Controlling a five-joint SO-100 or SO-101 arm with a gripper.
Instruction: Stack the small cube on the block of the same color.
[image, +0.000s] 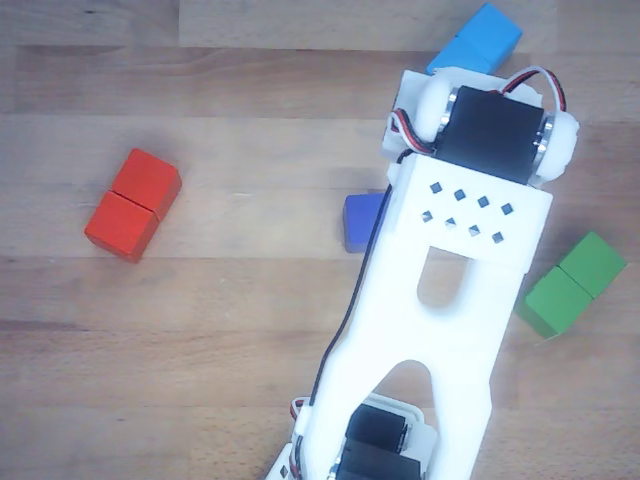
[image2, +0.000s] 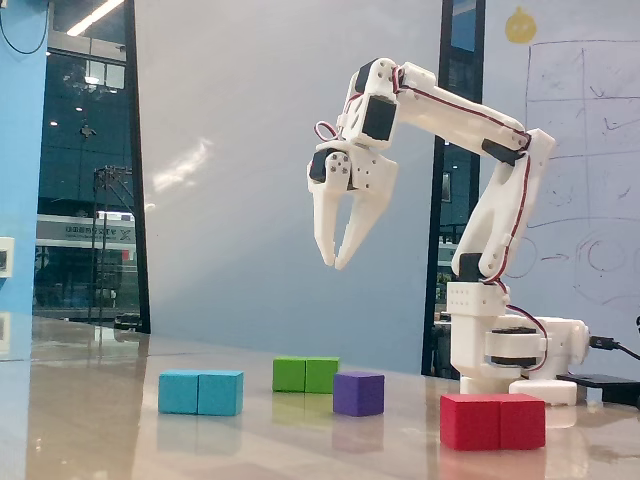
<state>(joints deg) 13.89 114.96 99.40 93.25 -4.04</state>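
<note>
in the fixed view, left to right, we see the sky-blue block (image2: 200, 392) on the table, then the green block (image2: 306, 374), then the small cube (image2: 358, 393) (it reads purplish here) just beside it. our gripper (image2: 336, 262) hangs high above them, jaws slightly apart and empty. we judge we are in the approach: next we must lower over the cube, straddle it and close.
</note>
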